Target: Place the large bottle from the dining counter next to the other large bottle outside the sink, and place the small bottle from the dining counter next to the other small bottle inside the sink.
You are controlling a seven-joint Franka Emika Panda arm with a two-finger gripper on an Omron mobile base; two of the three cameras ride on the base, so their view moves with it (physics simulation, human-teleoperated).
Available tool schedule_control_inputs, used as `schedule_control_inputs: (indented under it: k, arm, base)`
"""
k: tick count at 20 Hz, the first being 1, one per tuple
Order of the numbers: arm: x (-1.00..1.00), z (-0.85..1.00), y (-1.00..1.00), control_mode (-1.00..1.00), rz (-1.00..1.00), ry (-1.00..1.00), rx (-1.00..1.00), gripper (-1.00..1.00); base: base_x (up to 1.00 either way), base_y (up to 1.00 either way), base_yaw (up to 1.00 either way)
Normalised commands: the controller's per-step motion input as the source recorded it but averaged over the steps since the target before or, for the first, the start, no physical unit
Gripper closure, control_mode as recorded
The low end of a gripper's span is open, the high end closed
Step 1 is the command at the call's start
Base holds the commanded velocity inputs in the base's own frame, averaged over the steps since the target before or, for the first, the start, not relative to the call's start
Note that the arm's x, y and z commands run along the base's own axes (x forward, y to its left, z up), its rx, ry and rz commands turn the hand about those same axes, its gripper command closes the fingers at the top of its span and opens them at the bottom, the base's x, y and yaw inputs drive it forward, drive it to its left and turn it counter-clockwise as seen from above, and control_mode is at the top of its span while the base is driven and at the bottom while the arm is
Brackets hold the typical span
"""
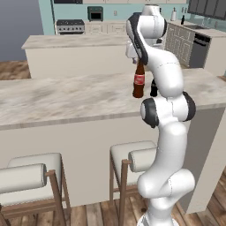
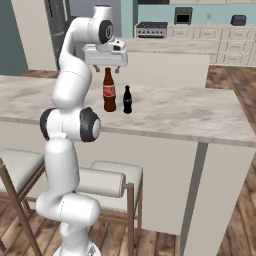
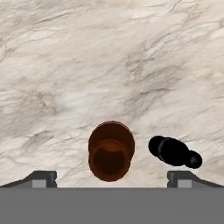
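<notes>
Gripper (image 2: pixel 105 67) hangs directly above the large bottle (image 2: pixel 109 90), upper left of centre in the right base view. Jaws spread wide, one on each side of the bottle top, nothing held; a small gap shows between the hand and the cap. In the hand view the two fingertips (image 3: pixel 40 178) sit far apart at the bottom corners, with the bottle's round brown top (image 3: pixel 110 150) between them, low in the frame and just left of centre.

Large bottle stands upright on the dining counter (image 2: pixel 190 117), red label facing the right base camera. In the left base view it appears right of centre (image 1: pixel 139 80), partly against the white arm.

Small bottle (image 2: pixel 127 100) stands upright just beside the large one, on its right in the right base view, not touching. In the hand view it is the black shape (image 3: pixel 173 151) at lower right, close to the brown top. In the left base view just a dark sliver of it (image 1: pixel 153 88) shows at the arm's edge.

Stools (image 1: pixel 32 176) with pale cushions stand below the counter, bottom of both base views. Stove (image 1: pixel 70 26) at the back wall, upper left of the left base view.
</notes>
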Motion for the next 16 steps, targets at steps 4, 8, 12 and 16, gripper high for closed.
schedule_control_inputs:
  k: [4,8,12,16]
  arm:
    - [-0.09,-0.01,-0.02,-1.0,0.0,0.0,0.0,-1.0]
    - [0.21,-0.07,0.0,-1.0,0.0,0.0,0.0,-1.0]
    - [0.22,-0.06,0.0,-1.0,0.0,0.0,0.0,-1.0]
    - [0.08,0.0,0.0,-1.0,0.0,0.0,0.0,-1.0]
  base:
    - [0.0,0.0,0.0]
    - [0.0,0.0,0.0]
    - [0.0,0.0,0.0]
    - [0.0,0.0,0.0]
